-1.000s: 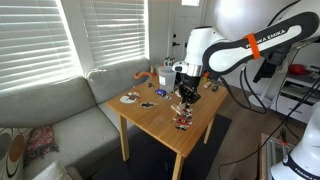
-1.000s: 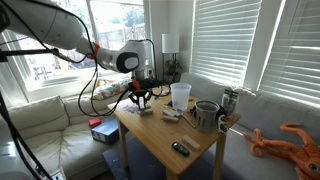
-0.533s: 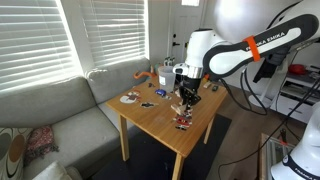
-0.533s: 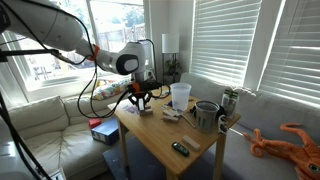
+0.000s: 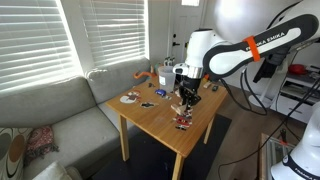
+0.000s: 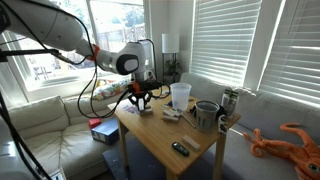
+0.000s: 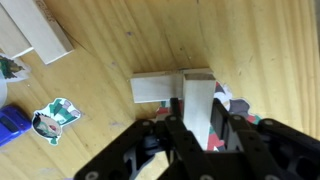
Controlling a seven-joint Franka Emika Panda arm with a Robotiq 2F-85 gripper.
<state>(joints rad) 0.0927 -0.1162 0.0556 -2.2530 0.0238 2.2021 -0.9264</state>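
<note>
Wooden block [image 7: 197, 100], pale and oblong, rests with one end on top of a second wooden block [image 7: 155, 88], so the two make an L in the wrist view. The hand [image 7: 205, 120] straddles the first block, with a dark finger [image 7: 172, 135] close along either long side. I cannot tell whether the pads press the wood or have slackened off it, since the contact itself is hidden. A cartoon sticker [image 7: 55, 118] lies near the second block, on the side away from the hand. A third block [image 7: 45, 30] lies well apart from the second block, on that same side. In both exterior views the hand [image 5: 184, 98] [image 6: 139, 97] hangs low over the first block, just where it stood a second ago, and nothing around that block has shifted. Judged from that stillness, the arm is pausing at the block rather than carrying it: the block sits with one end on top of the second block
</note>
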